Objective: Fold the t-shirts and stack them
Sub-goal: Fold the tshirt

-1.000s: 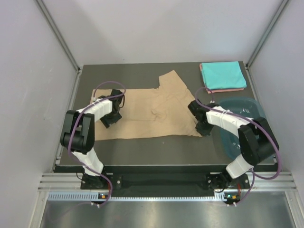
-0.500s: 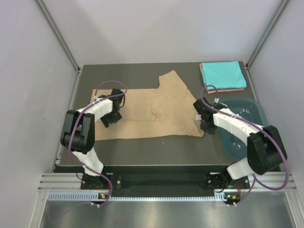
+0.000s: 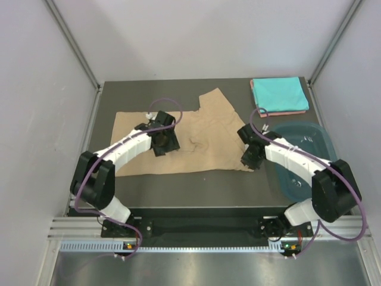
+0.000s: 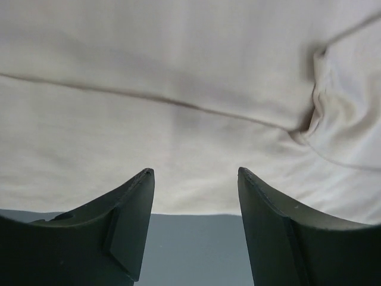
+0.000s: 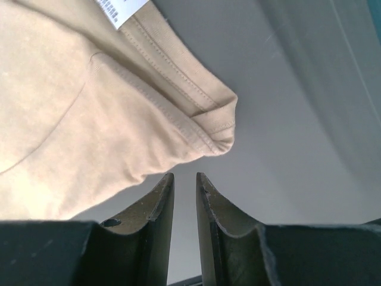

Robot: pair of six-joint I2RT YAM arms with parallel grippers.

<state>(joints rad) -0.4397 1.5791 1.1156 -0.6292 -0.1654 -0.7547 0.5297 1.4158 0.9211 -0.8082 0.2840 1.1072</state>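
The tan t-shirt (image 3: 202,140) lies spread flat on the dark table, with a sleeve pointing to the back. My left gripper (image 3: 164,141) hovers over the shirt's middle, open and empty. In the left wrist view the tan t-shirt (image 4: 178,107) fills the frame ahead of the left gripper (image 4: 195,171). My right gripper (image 3: 250,156) is at the shirt's near right corner. In the right wrist view the right gripper (image 5: 184,176) is shut on nothing, just short of the hemmed corner (image 5: 214,128). The turquoise t-shirt (image 3: 280,93) lies folded on the salmon-pink t-shirt (image 3: 286,112) at the back right.
A dark teal plastic tub (image 3: 306,158) stands at the right edge of the table (image 3: 178,185), close beside my right arm. Grey walls enclose the table on three sides. A white label (image 5: 119,12) shows on the shirt's hem.
My left gripper has moved right, from the shirt's left part to its middle. My right gripper has shifted slightly around the shirt's near right corner.
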